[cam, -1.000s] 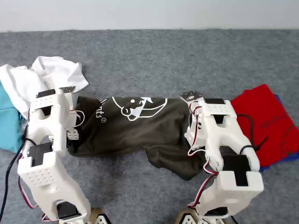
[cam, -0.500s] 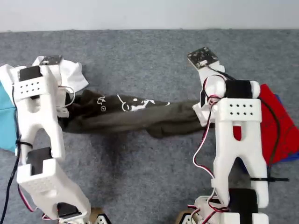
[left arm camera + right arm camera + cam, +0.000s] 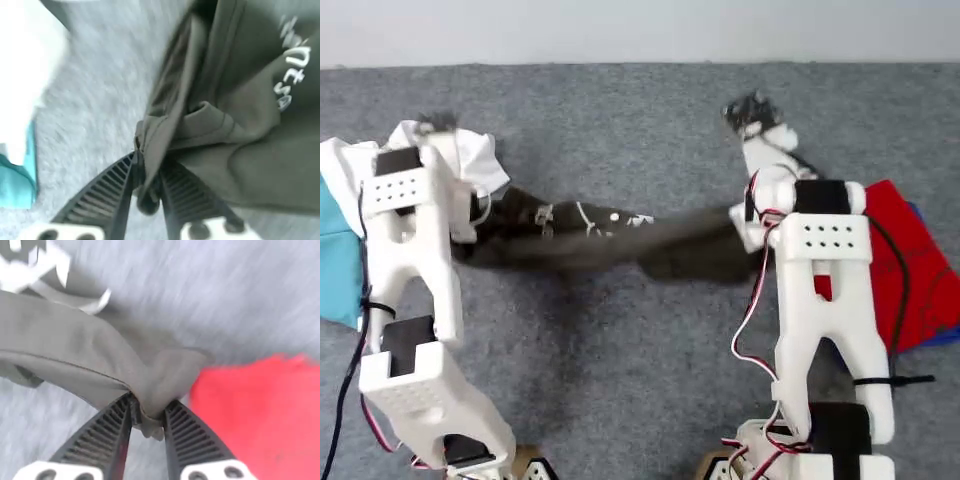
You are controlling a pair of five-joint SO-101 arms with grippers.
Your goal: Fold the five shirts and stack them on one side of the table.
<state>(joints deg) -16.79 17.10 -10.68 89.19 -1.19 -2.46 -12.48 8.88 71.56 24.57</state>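
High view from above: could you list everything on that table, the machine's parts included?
dark shirt: one, dark olive with white print, stretched between both grippers mid-table
white shirt: one, white, crumpled, far left
teal shirt: one, teal, left edge
red shirt: one, red, right side
blue cloth: one, blue, edge under the red shirt
table cover: one, grey, beneath everything
left gripper: one, black fingers, shut on the dark shirt
right gripper: one, black fingers, shut on the dark shirt

High camera overlooks the table (image 3: 620,120); both wrist cameras closely face the dark shirt (image 3: 250,150).
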